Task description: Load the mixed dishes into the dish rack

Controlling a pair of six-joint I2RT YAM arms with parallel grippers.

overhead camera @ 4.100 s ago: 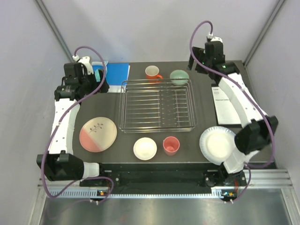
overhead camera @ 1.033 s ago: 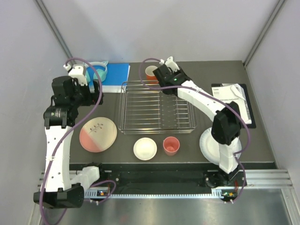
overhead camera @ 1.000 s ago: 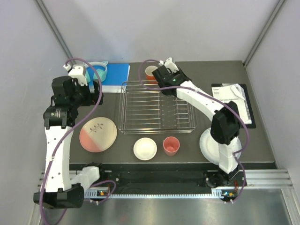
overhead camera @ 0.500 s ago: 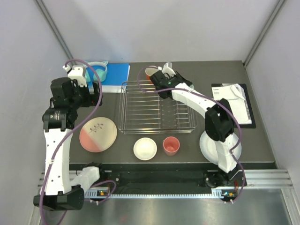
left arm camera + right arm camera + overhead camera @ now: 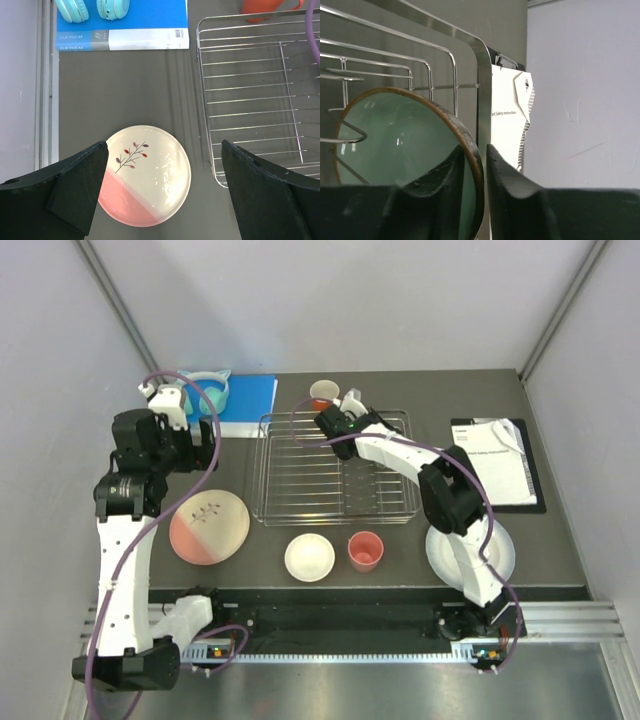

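Both right gripper fingers pinch mint-green bowl rim; left gripper spread wide

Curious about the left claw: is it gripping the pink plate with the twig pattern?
No, the left gripper is open above the pink-and-cream sprig plate, which lies on the table.

Overhead view of whole table, left wrist high, facing down, right wrist close, sideways, dish rack shared
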